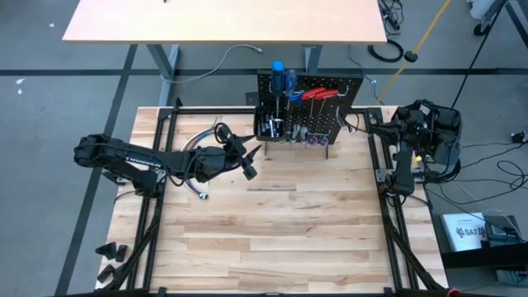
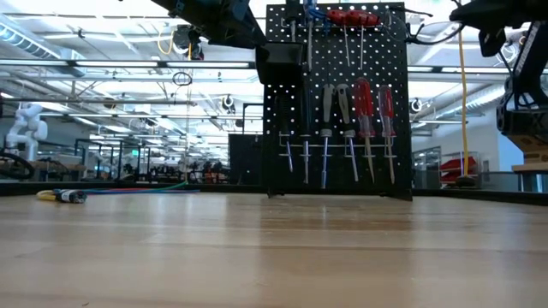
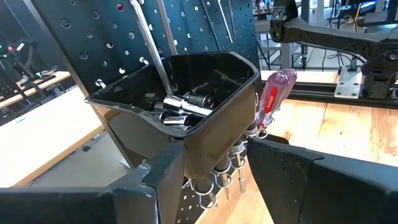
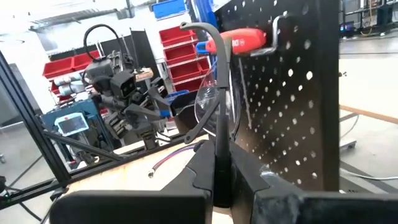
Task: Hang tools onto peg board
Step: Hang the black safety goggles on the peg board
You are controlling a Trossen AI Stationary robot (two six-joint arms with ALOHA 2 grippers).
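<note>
Apparently the left gripper (image 1: 250,158) hovers just in front of the peg board (image 1: 346,91), its fingers spread and holding nothing, facing the small black bin (image 3: 186,93) on the board's left part. The bin already holds silver bits (image 3: 183,112). The right gripper (image 4: 221,180) moves slowly, shut on a pair of clear safety glasses, at the table's far right, beside the board's edge.

Most tools (image 2: 364,107) seem to be hung, so the step in hand looks like hanging the safety glasses at the board's right edge. To do it well, the right arm should bring the glasses gently to the board, keeping its fingers clear of the red-handled tool hung near that edge.

The hung screwdrivers stand upright, long axes vertical, handles up and shafts pointing down. On the table's left lies a bundle of coloured wires (image 2: 64,196).
</note>
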